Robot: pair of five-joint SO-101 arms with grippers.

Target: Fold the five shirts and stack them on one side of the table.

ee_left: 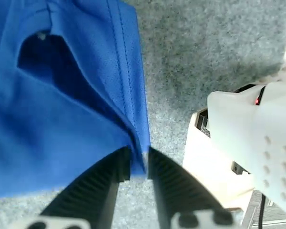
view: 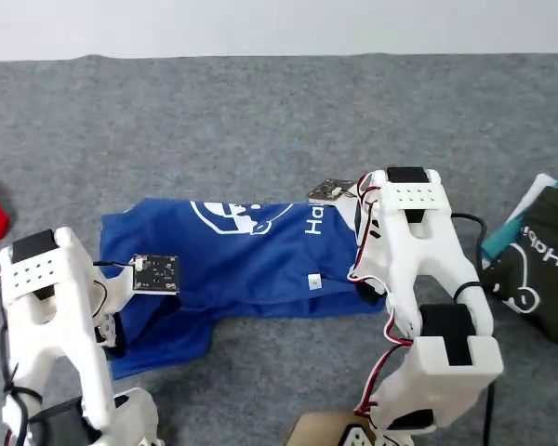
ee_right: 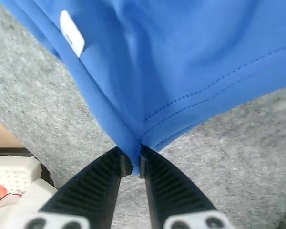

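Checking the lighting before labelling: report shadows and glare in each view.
High view: even light on the grey felt table, faint shadow edging the blue fabric shirt, no glare. Left wrist view: deep shadow inside the shirt's fold near the left claw; the white plastic arm part is bright. Right wrist view: gentle shading in the folds near the right claw, no glare.

We see a blue shirt [view: 260, 265] (white print up) lying rumpled in the middle, and a dark shirt [view: 544, 269] bunched far right.
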